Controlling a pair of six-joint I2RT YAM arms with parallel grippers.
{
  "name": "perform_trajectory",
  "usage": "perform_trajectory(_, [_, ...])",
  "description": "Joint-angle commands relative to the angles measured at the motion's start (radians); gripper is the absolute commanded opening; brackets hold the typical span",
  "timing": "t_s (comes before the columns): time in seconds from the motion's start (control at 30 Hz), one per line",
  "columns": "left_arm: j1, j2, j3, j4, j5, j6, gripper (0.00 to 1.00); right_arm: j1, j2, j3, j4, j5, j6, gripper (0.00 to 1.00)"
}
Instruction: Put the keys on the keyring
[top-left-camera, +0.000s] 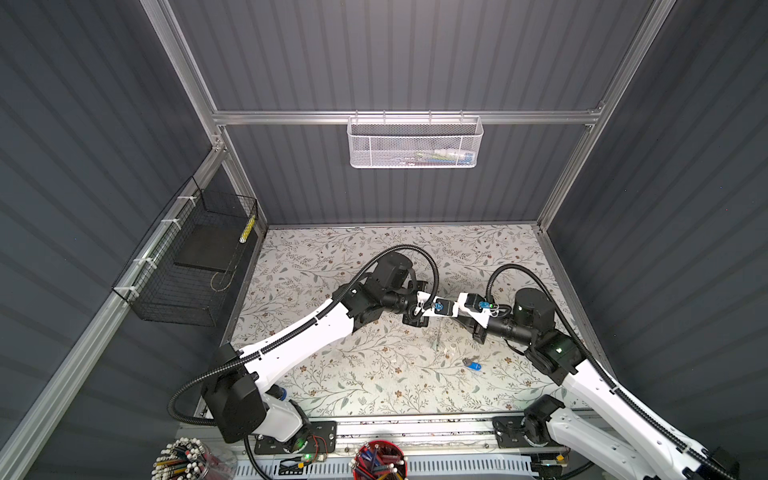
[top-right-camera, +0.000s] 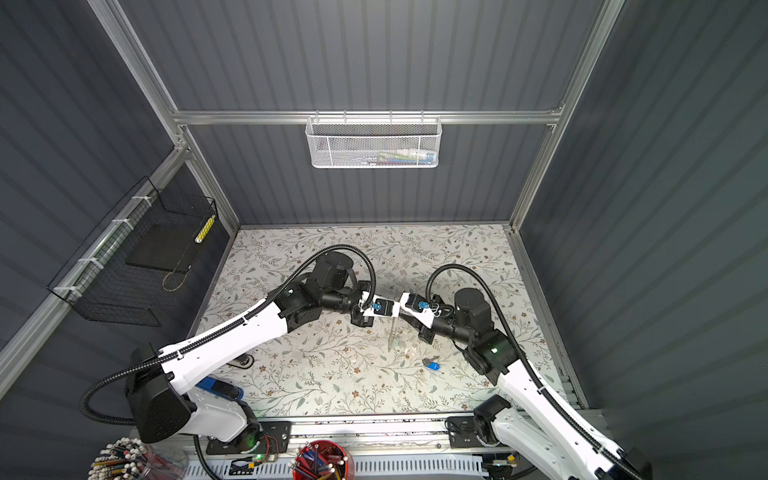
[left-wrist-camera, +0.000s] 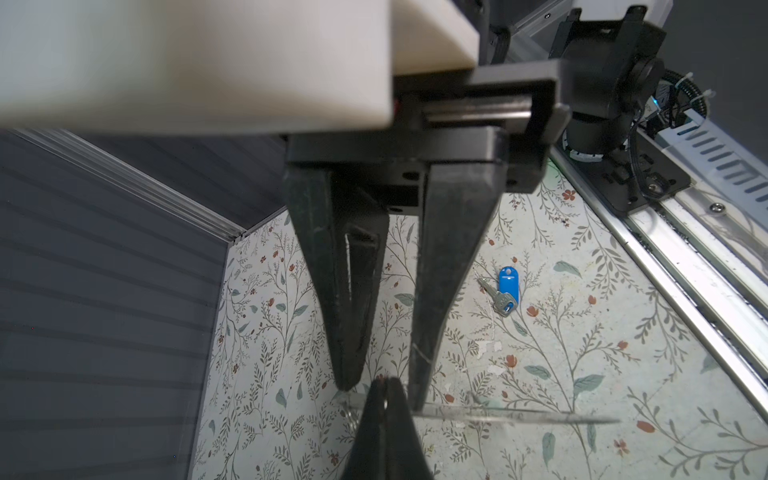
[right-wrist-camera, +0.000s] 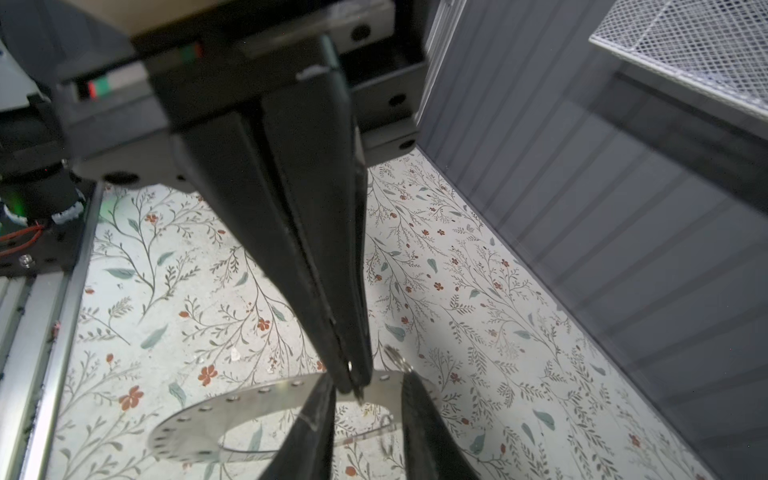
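In both top views one blue-tagged key (top-left-camera: 471, 365) lay flat on the desk (top-left-camera: 332, 374), in its front right part, well apart from the single keyring (top-right-camera: 392, 337) raised over the desk's middle.

In the left wrist view the right gripper (left-wrist-camera: 382, 395) stood released, its fingers (left-wrist-camera: 432, 316) straddling the edge-on ring and grasping nothing visible.

In the right wrist view the left gripper (right-wrist-camera: 353, 384) was clenched on the ring's band, one small wire loop (right-wrist-camera: 398, 360) beside it. With one narrow pinch, the ring could pivot or slip if the right fingers brushed it. No second key could be made out.
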Motion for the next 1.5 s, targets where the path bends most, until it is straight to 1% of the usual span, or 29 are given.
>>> perform_trajectory(0.0, [0.061,-0.043,-0.05,0.175,0.155,-0.158,0.0,-0.002,-0.049,-0.032,0.031,0.049,0.0,0.4])
perform_trajectory(0.07, [0.102,-0.066,-0.109,0.328,0.249,-0.264,0.0,-0.006,-0.072,-0.052,0.047,0.061,0.028,0.42])
perform_trajectory(0.13, [0.118,-0.076,-0.152,0.466,0.303,-0.353,0.0,-0.01,-0.084,-0.065,0.067,0.053,0.06,0.42])
perform_trajectory(0.27, [0.121,-0.065,-0.163,0.555,0.38,-0.424,0.0,-0.013,-0.083,-0.079,0.124,0.022,0.108,0.39])
perform_trajectory(0.4, [0.126,-0.058,-0.191,0.707,0.408,-0.537,0.0,-0.015,-0.053,-0.053,0.155,-0.025,0.143,0.36])
perform_trajectory(0.67, [0.127,-0.056,-0.212,0.803,0.435,-0.622,0.0,-0.019,-0.021,-0.005,0.217,-0.088,0.192,0.31])
perform_trajectory(1.13, [0.127,-0.05,-0.209,0.807,0.46,-0.623,0.0,-0.019,0.013,0.001,0.356,-0.16,0.27,0.2])
perform_trajectory(1.33, [0.127,-0.042,-0.207,0.818,0.468,-0.634,0.0,-0.02,0.02,-0.002,0.412,-0.162,0.29,0.18])
perform_trajectory(1.47, [0.127,-0.034,-0.207,0.838,0.471,-0.647,0.0,-0.018,0.043,0.004,0.421,-0.188,0.299,0.17])
